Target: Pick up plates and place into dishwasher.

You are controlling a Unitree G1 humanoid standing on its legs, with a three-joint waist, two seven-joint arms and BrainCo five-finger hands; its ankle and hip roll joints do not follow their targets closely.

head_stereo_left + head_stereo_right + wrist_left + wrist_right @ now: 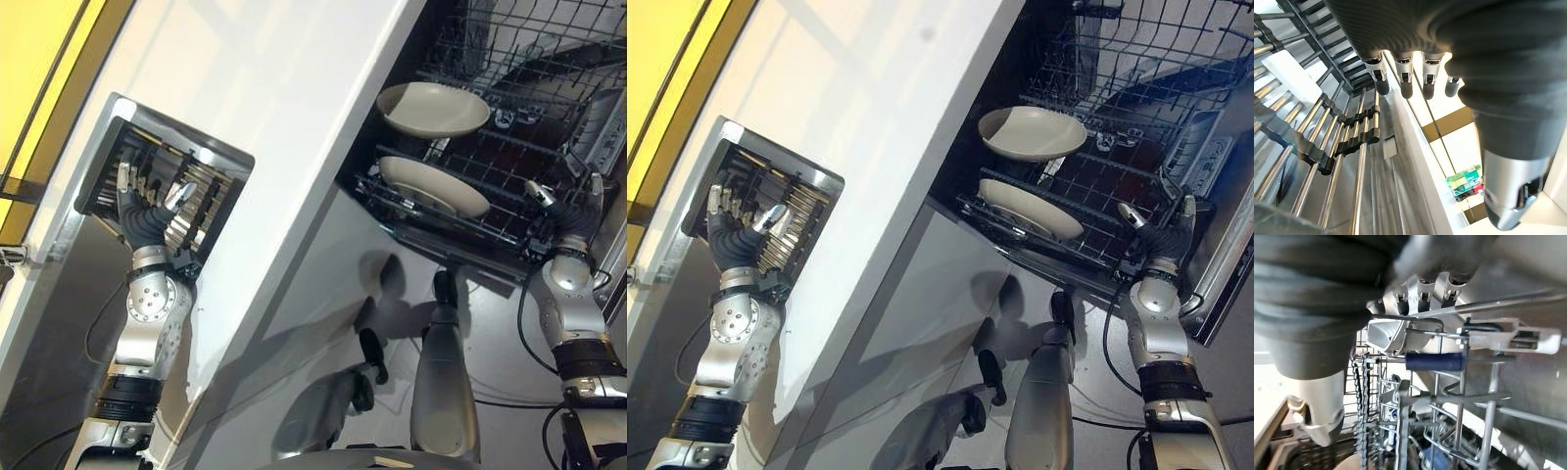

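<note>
Plates: two round cream ceramic plates sit in the black wire lower dishwasher rack [490,211], the far plate [433,108] tilted against the tines, the near plate [433,185] lying flatter just in front of it. Neither hand holds one.

Left hand [145,208]: fingers straight and spread, tips over the metal bars of the drying rack [201,196] set in the steel sink recess [230,152] of the white bench [294,88], on the scene's left. The left wrist view shows the fingertips [1383,86] close above the bars; contact cannot be confirmed. No plate visible among the bars near the hand.

Right hand [568,211]: at the right edge of the lower rack, well apart from both plates. Fingers look straight, thumb out; in the right wrist view they lie along a rack wire beside a grey plastic fitting [1383,335], not curled round it.

Judgement: loading is part done; the step in hand looks like the right hand pushing the lower rack into the dishwasher. Next move calls for drawing the empty left hand clear of the bars.
</note>
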